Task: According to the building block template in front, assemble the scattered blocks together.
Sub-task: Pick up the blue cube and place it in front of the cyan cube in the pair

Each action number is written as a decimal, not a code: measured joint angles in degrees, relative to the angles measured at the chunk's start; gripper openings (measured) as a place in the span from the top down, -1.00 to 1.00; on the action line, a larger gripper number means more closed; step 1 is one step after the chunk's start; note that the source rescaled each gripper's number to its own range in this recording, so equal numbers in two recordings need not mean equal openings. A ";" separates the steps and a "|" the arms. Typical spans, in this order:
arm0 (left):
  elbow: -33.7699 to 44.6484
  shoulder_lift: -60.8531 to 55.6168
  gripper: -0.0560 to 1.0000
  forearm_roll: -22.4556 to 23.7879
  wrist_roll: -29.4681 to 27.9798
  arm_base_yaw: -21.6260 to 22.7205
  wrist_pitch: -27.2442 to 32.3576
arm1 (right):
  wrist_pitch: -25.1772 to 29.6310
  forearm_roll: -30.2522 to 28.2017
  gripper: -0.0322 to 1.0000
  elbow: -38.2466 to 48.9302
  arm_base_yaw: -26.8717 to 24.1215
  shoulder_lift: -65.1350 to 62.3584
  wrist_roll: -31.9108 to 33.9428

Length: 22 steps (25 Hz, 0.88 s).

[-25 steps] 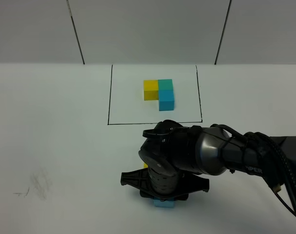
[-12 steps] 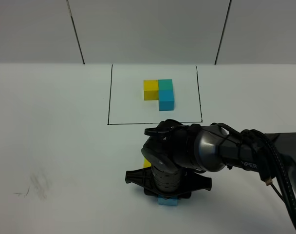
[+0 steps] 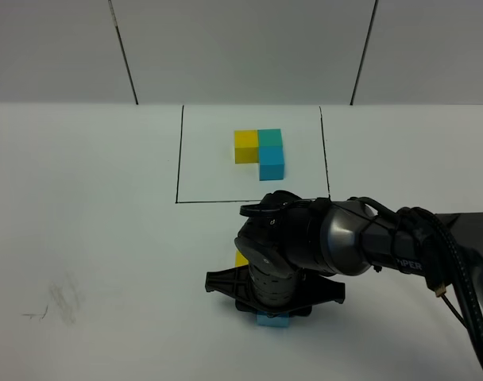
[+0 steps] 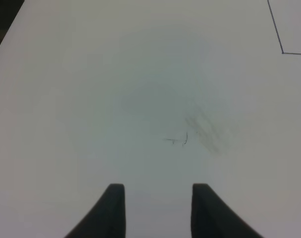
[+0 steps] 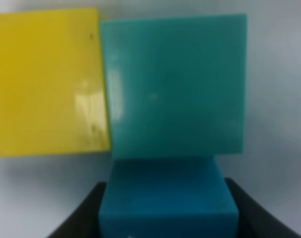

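Right wrist view: jaws clamped on the sky-blue cube, still a gap short of the teal-green cube; yellow cube touching teal's side.
Placement: the trio sits on the counter, just near of the template.
Right gripper: close the gap, then release straight up, don't nudge!
Left gripper: jaws apart, idle, far left.
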 joint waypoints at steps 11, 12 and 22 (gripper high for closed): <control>0.00 0.00 0.89 0.00 0.02 0.00 0.00 | -0.56 -0.17 0.56 -0.65 -0.94 1.26 -0.78; 0.00 0.00 0.89 0.00 0.02 0.00 0.00 | -0.39 -0.11 0.56 -1.05 -0.94 1.54 -1.06; 0.00 0.00 0.89 0.00 0.01 0.00 0.00 | 6.50 0.92 0.56 -7.40 -0.94 5.10 -3.04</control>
